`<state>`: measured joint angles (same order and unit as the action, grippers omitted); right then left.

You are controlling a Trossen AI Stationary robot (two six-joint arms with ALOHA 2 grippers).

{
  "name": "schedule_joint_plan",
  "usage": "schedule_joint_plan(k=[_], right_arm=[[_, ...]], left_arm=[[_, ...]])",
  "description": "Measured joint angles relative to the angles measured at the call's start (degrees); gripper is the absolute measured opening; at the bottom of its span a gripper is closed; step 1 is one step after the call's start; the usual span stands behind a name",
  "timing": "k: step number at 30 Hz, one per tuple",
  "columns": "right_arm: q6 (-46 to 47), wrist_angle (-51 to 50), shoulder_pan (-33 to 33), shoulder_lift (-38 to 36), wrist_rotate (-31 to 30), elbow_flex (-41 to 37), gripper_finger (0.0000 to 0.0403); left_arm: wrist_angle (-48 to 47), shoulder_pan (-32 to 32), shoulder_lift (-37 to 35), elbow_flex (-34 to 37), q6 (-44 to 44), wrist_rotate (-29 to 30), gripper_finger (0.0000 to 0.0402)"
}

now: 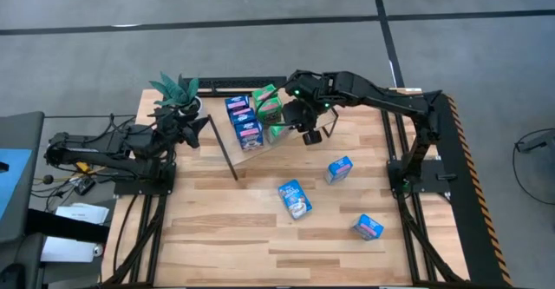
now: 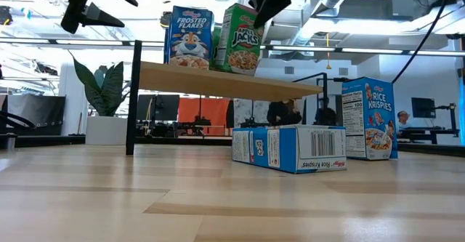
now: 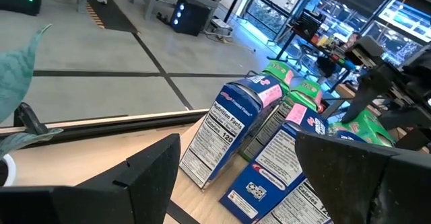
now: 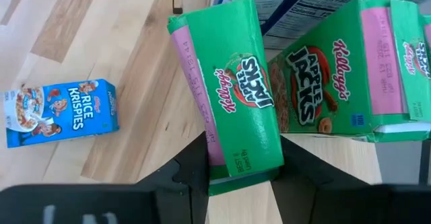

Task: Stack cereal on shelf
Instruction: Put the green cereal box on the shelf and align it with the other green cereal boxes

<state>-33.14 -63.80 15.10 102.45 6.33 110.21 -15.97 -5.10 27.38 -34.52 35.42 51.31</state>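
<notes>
The shelf [image 2: 225,82] is a tilted wooden board on black rod legs at the table's far middle [image 1: 227,141]. Several blue boxes [image 1: 243,120] and green boxes stand on it; they also show in the left wrist view [image 3: 225,126]. My right gripper [image 4: 236,173] is shut on a green Apple Jacks box [image 4: 236,96] over the shelf, next to a second green box [image 4: 343,76]. In the low view this box [image 2: 242,38] stands beside a blue Frosted Flakes box [image 2: 189,37]. My left gripper [image 1: 192,131] is open and empty at the shelf's left end. My right gripper pinches the green box between its two fingers [image 4: 192,170], one on the pink narrow side [image 4: 209,140] and one on the opposite side, at the box's upper end. The fingers come from above, pointing down. The box stands slightly tilted, its lower end [image 2: 243,69] at the shelf board.
Three blue Rice Krispies boxes are loose on the table's right half [image 1: 339,168] [image 1: 295,198] [image 1: 368,227]; one lies flat [image 2: 287,149] and one stands upright [image 2: 369,118]. A potted plant [image 1: 178,94] stands at the far left by my left arm.
</notes>
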Motion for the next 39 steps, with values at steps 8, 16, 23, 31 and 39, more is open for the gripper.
schedule_joint_plan(k=[8,16,23,31,39], right_arm=[[0.08,0.01,0.04,0.0,-0.04,0.0,0.0161],[0.08,0.1,0.1,0.0,-0.04,0.0,0.0163],[0.08,0.21,0.1,0.0,-0.04,0.0,0.0163],[0.12,1.47,0.1,0.0,-0.07,0.0,0.0195],[0.26,1.64,0.12,0.0,-0.12,0.0,0.0227]], left_arm=[[0.0,0.0,0.0,0.0,0.0,0.04,0.0283],[0.0,0.0,0.0,0.0,0.35,0.08,0.0283],[0.0,0.0,0.0,0.0,0.42,0.09,0.0283],[0.0,0.0,0.0,-0.01,1.06,0.09,0.0283],[0.0,0.0,0.0,0.0,1.09,0.09,0.0283]])
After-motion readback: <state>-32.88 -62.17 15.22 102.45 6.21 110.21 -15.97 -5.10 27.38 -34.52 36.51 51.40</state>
